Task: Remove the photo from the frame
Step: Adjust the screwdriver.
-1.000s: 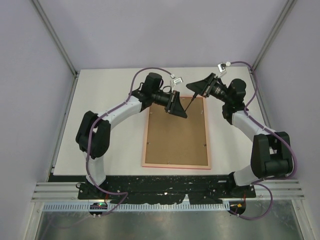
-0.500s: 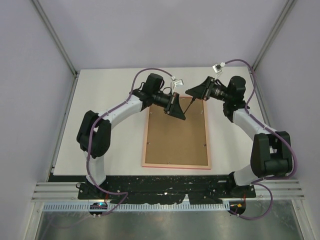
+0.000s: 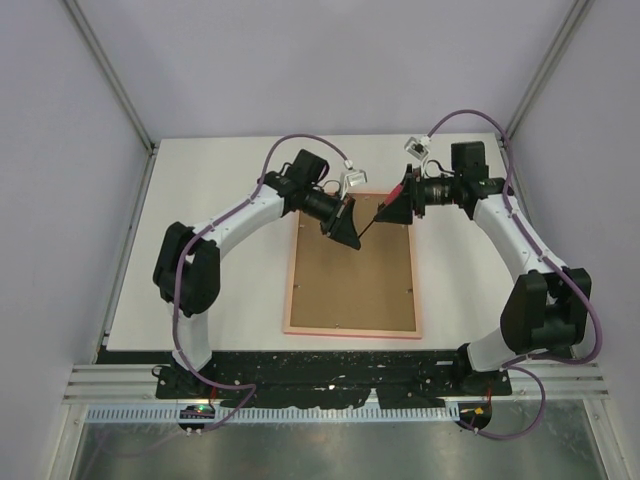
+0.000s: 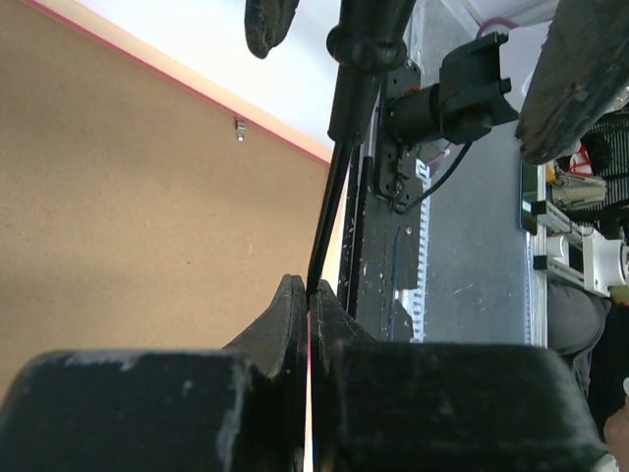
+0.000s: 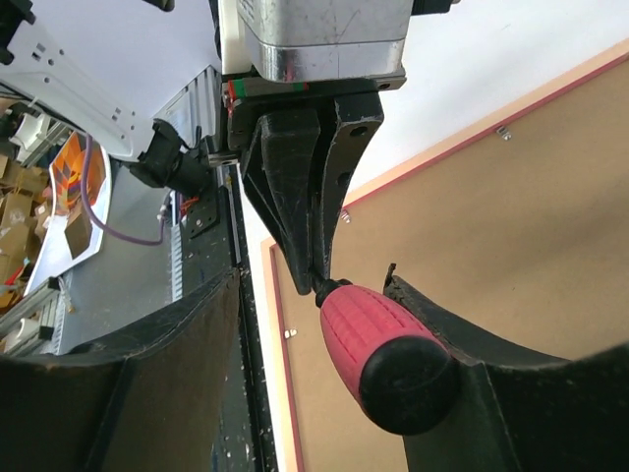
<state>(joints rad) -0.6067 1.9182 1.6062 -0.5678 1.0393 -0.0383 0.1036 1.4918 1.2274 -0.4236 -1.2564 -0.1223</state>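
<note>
Frame (image 3: pixel 350 331) lay face-down on the table (image 3: pixel 245 264), photo hidden under the backing board (image 3: pixel 352 275). Handover! Left gripper (image 4: pixel 309 295) had just clamped on the screwdriver (image 5: pixel 388 339) shaft; right gripper (image 3: pixel 392 208) spread off its red handle. Tab-prying probably fell to the right.

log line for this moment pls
left gripper shut on screwdriver | right gripper open around it | frame face down, backing in
</note>
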